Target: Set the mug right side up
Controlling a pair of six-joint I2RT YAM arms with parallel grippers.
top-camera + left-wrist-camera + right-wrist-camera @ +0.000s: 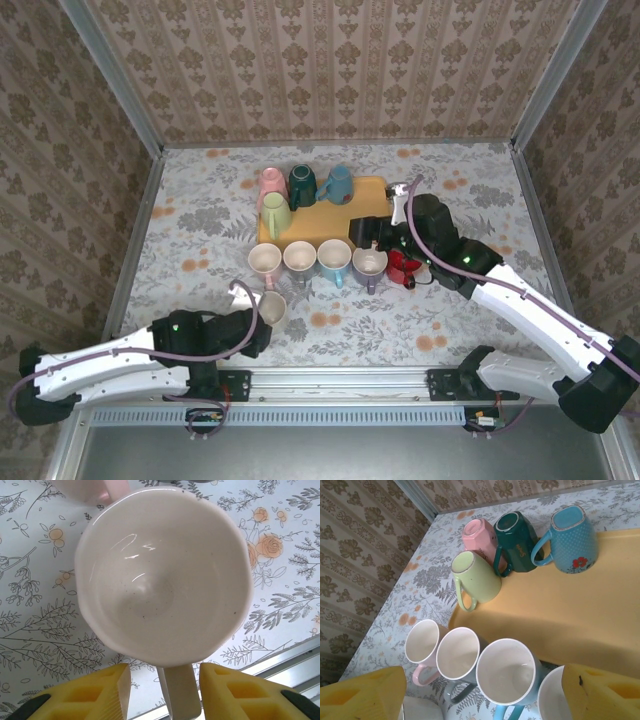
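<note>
1. Cream glazed mug (271, 308) (165, 575): stands upright, mouth up, inside empty and glossy. It sits on the floral tablecloth (200, 200) near the front rail, left of centre, just in front of the left end of a row of mugs.
2. Its handle (180, 695) points back towards the left arm's base.
3. Left gripper (260, 320) (164, 672): yellow foam fingers (95, 692) stand one on each side of the handle, parted. Clear gap on one side; on the other, contact cannot be told. Not clamped on the mug.
4. Row of four upright mugs just behind: pink-handled white mug (264, 262) (422, 642), white mug with grey handle (299, 258) (457, 652), light blue mug (334, 258) (505, 672), and a lavender mug (369, 262) (552, 695) at the right end.
5. Right gripper (482, 680): hangs above the right part of that row, fingers spread wide, nothing between them.
6. Orange-yellow flat tray (340, 215) (560, 610) lies behind the row.
7. Four mugs mouth down at the tray's far-left end: pink (272, 185) (480, 537), dark green (303, 183) (515, 540), blue dotted with a red flower (337, 183) (570, 537), pale green (277, 213) (475, 577) at the corner.
</note>
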